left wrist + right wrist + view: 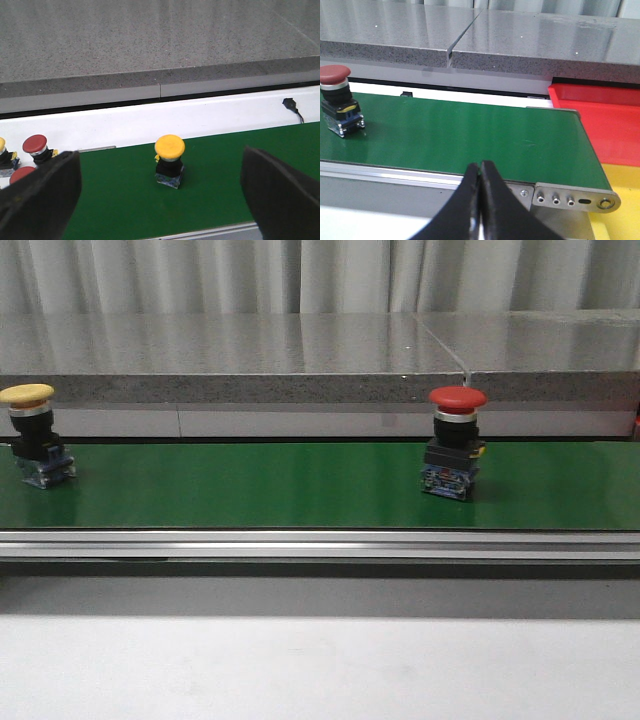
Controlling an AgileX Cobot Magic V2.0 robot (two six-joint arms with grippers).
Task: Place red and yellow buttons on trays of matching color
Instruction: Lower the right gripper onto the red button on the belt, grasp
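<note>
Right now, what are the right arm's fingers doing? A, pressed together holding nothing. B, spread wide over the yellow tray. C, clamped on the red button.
A: the right fingers touch tip to tip, and the red button stands apart on the green belt.

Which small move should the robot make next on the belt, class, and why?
Probably lower the left claw over the yellow button. Its fingers stand wide open with the button upright on the green belt between them, untouched. The right claw is shut and far from the red button, so it looks less ready.
</note>
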